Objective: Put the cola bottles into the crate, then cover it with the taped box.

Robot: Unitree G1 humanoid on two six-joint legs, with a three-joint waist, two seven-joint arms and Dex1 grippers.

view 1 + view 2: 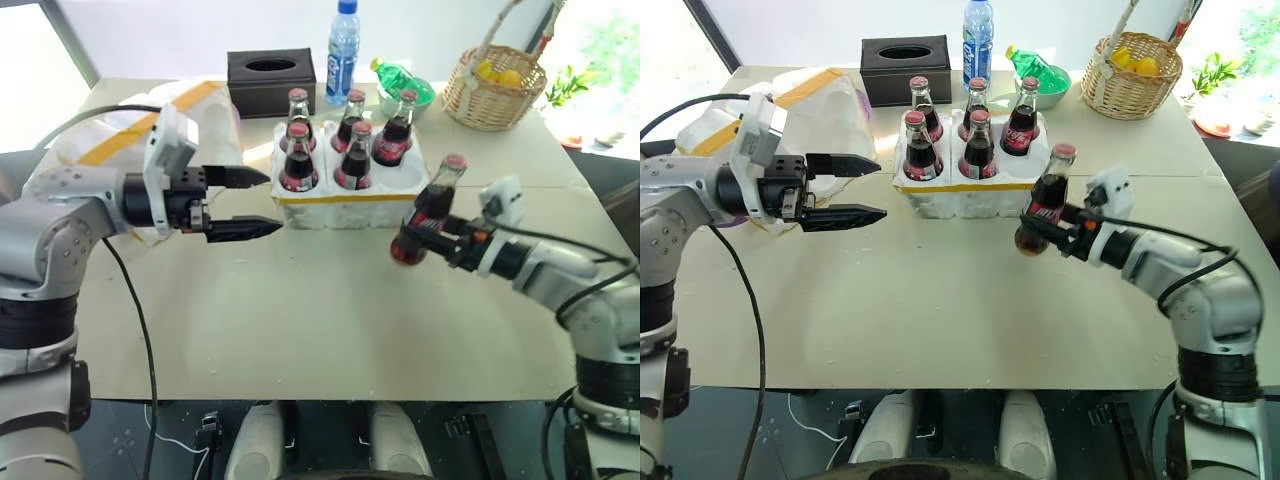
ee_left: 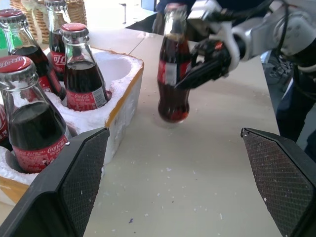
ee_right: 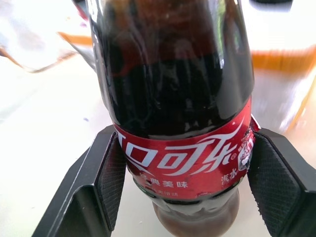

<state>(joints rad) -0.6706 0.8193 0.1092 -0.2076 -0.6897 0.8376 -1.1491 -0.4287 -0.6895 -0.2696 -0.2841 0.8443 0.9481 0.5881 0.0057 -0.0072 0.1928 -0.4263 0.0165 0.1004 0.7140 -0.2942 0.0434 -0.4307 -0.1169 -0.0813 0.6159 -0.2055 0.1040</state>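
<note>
Tilted red-capped cola bottle clamped in right hand.

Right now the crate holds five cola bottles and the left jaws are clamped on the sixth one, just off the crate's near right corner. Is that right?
One slip: the right gripper, not the left, is clamped on the sixth cola bottle, as the left eye view shows. The crate does hold five, and the left gripper is open.
</note>
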